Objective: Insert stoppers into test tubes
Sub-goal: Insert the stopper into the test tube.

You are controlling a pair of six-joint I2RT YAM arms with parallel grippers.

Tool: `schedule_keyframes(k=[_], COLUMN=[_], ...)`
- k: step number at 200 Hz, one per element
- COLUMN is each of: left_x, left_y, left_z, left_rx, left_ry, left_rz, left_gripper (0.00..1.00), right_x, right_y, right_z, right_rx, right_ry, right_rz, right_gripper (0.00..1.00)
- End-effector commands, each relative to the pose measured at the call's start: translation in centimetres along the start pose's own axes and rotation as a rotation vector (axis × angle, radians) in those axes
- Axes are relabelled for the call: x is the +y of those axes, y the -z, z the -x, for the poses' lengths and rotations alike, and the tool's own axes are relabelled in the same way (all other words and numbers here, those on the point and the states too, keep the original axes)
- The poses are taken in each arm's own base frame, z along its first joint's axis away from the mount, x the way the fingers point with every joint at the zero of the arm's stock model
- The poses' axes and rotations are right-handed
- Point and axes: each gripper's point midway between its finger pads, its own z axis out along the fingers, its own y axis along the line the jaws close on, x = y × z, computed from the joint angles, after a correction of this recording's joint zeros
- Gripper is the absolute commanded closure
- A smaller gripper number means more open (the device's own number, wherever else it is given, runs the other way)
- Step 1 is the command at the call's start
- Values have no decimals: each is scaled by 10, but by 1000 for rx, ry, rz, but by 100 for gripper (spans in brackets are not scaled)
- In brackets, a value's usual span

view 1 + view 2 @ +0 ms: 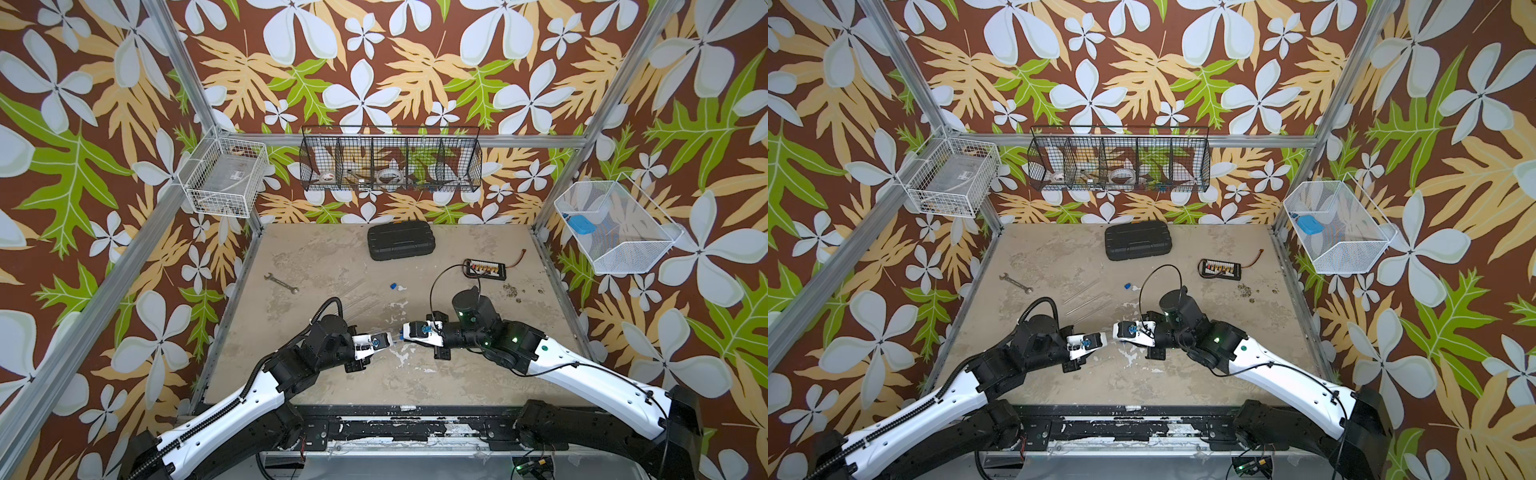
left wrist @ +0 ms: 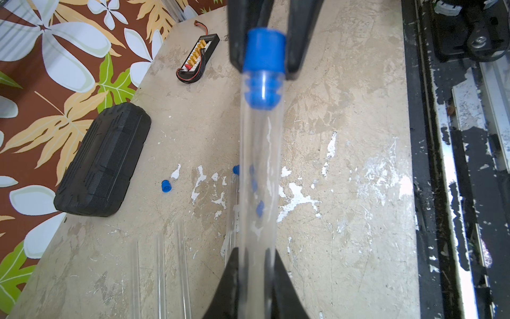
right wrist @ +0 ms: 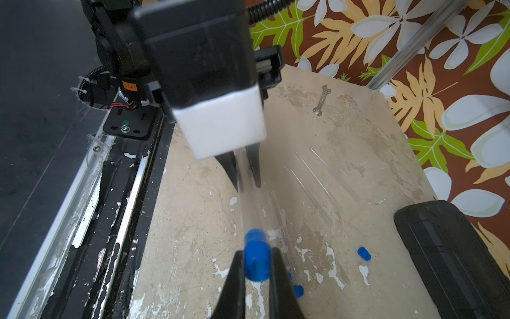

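My left jaws pinch a tube (image 2: 256, 143) mid-frame; my right jaws pinch a stopper (image 3: 256, 262), its end inside the tube's mouth.

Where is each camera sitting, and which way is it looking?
Top views: high above the robot's base, looking down on the table; left arm and right arm show, left gripper and right gripper nearly meeting.
Left wrist: on the left arm, looking along its own fingers and the test tube they hold, towards the stopper.
Right wrist: on the right arm, looking along its own fingers, which pinch the stopper, towards the left gripper.
Shared: both wrist views show the test tube, stopper and black case.
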Motion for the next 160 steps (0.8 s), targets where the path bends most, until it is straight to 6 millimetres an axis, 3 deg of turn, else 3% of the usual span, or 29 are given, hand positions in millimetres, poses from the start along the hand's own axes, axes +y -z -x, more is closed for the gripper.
schedule_keyframes(k=[1,74,104,116,143,160], left_x=[33,32,33,31,24,19], left_y=[40,42,26,17,-4,-13], left_z=[125,125,104,89,54,37], left_rx=[-529,-535,-450,-391,-226,-151], left_ry=[-175,-214,-189,-171,-117,-72], left_rz=[128,144,149,142,91,55], left_gripper=[100,100,100,100,100,100], right_x=[15,10,5,4,12,14], right_y=[-6,-10,-3,2,22,39], right_z=[8,9,4,1,-2,-1], right_rx=[-62,-80,-67,-47,-8,-11], right_ry=[-59,-138,-145,-140,-115,-120], right_rz=[91,88,71,70,101,97], right_gripper=[91,91,90,85,58,51])
